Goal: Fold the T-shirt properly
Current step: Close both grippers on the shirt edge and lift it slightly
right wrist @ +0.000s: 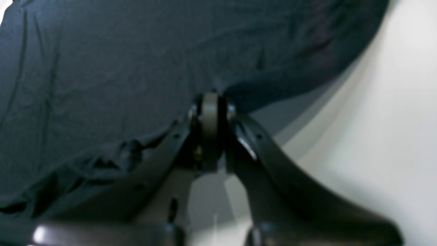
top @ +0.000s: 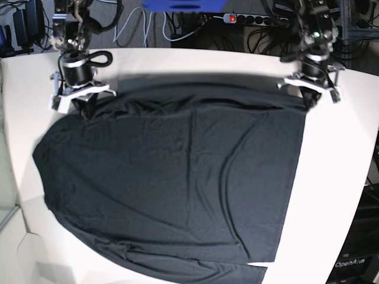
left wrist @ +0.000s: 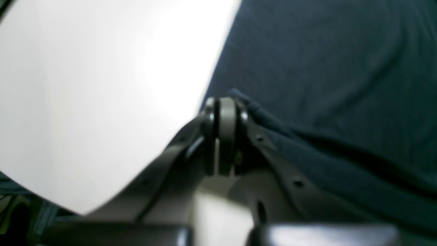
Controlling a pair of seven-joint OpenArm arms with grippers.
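The black T-shirt (top: 177, 189) lies spread over the white table (top: 337, 177), with its far edge lifted a little and casting a shadow. My left gripper (top: 308, 102) is at the shirt's far right corner. In the left wrist view it (left wrist: 222, 104) is shut, with a fold of the shirt (left wrist: 341, 68) pinched at its tips. My right gripper (top: 84, 106) is at the far left corner. In the right wrist view it (right wrist: 210, 99) is shut on the shirt's edge (right wrist: 102, 68), which is raised off the table.
A power strip and tangled cables (top: 237, 18) lie behind the table's far edge. A dark box (top: 355, 260) stands off the table's right front corner. The shirt's near side reaches the bottom of the base view.
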